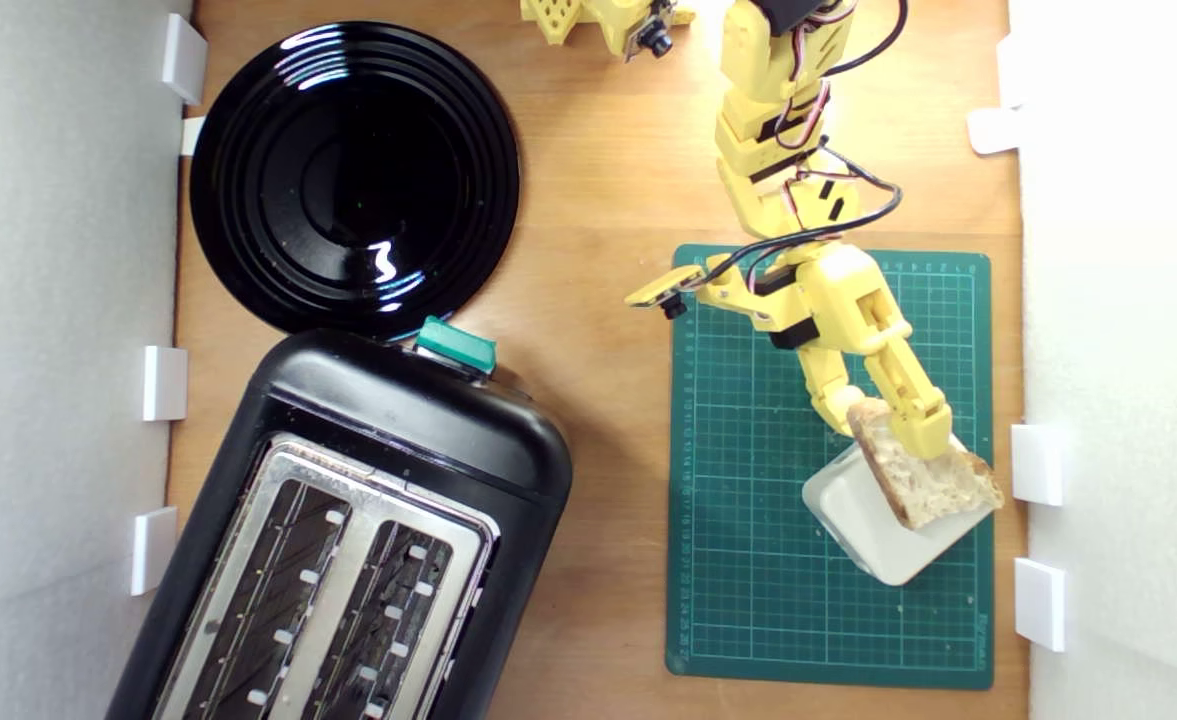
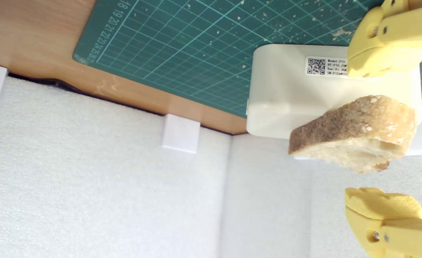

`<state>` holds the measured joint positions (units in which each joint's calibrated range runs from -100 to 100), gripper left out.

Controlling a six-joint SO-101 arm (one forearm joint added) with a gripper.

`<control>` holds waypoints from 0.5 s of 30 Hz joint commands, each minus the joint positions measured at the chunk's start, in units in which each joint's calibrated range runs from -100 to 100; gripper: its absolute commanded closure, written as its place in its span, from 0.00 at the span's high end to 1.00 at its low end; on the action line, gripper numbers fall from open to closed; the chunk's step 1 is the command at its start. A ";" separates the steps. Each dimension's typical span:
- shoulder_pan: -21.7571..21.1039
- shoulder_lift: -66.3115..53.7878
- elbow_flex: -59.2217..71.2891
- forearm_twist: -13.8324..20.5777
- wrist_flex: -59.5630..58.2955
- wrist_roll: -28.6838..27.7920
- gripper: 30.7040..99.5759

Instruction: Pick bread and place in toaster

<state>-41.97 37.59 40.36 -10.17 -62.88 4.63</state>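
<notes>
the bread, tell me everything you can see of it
The bread is a small thin slice, roughly triangular, with pale airy crumb and a tan-brown crust along its edge. It lies on top of the cream-white block on the green cutting mat, overhanging the block. The yellow fingers are spread on either side of it; whether either one touches it is unclear.

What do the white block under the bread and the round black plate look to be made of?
White block: probably moulded plastic, with a smooth matt surface, rounded edges and a printed QR label. Black plate: glossy, either glazed ceramic or glass, with sharp window reflections and concentric ridges. The pictures do not show which.
</notes>
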 commanded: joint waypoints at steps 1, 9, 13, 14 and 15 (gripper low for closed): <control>0.39 -0.82 -2.19 -0.16 -1.03 0.10 0.93; 0.39 -0.82 -2.09 -0.16 -0.94 -0.11 0.70; 0.39 -0.82 -2.00 -0.16 -0.94 -0.16 0.61; 0.39 -0.82 -2.00 -0.16 -0.94 -0.21 0.59; 0.39 -0.82 -2.00 -0.16 -0.94 -0.21 0.57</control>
<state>-41.97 37.59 40.36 -10.17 -62.88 4.63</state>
